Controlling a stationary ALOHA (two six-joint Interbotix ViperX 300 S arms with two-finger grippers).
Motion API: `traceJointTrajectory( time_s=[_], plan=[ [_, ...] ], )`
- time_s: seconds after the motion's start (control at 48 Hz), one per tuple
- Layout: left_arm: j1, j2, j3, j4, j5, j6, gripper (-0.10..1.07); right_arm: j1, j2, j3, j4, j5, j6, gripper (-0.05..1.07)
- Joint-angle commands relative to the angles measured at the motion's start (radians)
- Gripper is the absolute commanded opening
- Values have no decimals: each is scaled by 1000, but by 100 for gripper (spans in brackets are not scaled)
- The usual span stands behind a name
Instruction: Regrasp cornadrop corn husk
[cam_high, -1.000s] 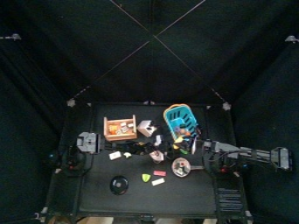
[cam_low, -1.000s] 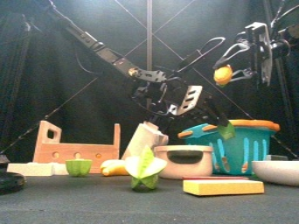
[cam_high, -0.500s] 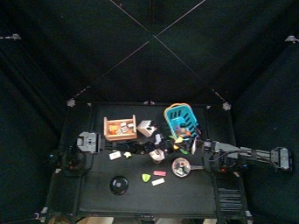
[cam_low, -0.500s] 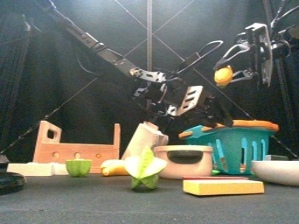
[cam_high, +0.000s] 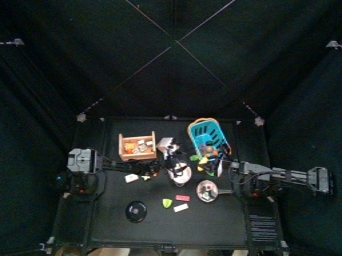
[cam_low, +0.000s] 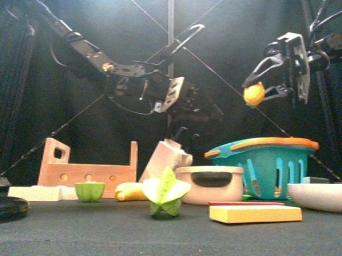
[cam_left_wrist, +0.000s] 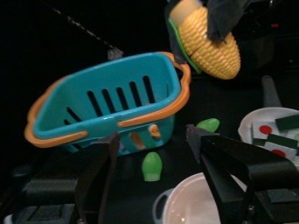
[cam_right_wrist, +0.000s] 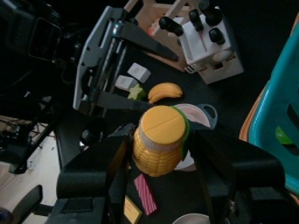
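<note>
Black curtains back the table where the knife block (cam_low: 166, 160) leans at frame centre beside a bowl (cam_low: 211, 184), below the wide-apart left gripper (cam_left_wrist: 158, 140); a skewed descent could topple it, while the right gripper (cam_low: 265, 92) clamps a corn cob (cam_low: 254, 95).

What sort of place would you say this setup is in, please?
Probably a robot test pen, not a kitchen: black curtains enclose a small black table strewn with toy-like food and a turquoise basket, with the right gripper holding a corn cob.
</note>
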Motion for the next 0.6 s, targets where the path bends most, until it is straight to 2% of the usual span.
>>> traceJointTrajectory(
  time_s=[0.0,0.396,0.5,0.583],
  plan=[
    [-5,-40,14,2,-32,-2,95,3,14,-34,-2,-11,-2,63],
    [-15,-51,32,-34,-40,-5,95,5,20,-34,5,-11,-2,63],
    [-15,-71,44,-89,-32,-11,95,5,20,-34,5,-11,0,63],
    [-15,-112,57,-183,2,-48,95,5,20,-41,15,-12,0,63]
  ],
)
